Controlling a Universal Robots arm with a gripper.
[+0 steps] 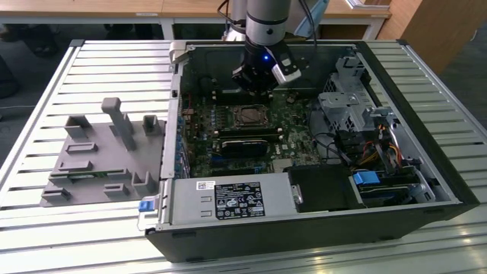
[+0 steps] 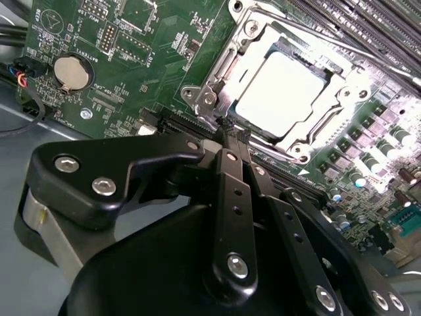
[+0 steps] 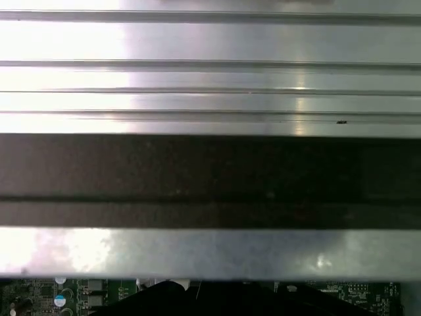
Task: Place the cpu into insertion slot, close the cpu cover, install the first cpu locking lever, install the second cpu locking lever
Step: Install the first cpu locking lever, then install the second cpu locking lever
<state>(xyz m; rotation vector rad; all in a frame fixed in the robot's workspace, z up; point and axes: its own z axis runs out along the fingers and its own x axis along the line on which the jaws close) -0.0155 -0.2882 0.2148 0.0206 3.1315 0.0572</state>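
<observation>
End effector (image 2: 227,128) fingers pressed together, empty, tip at the socket's edge | cpu (image 2: 283,85) seated in insertion slot (image 1: 249,116), 6 o'clock of the arm in the exterior view | cpu cover (image 2: 220,66) down around it | placement looks done, pinched tip suits lever work

surface (image 1: 45,240): slatted silver metal, spans the whole exterior view | on it, centre to right of frame: open black computer case (image 1: 304,240), lying on its side | on it, left of frame: grey plastic fixture tray (image 1: 99,165), just beside the case
</observation>
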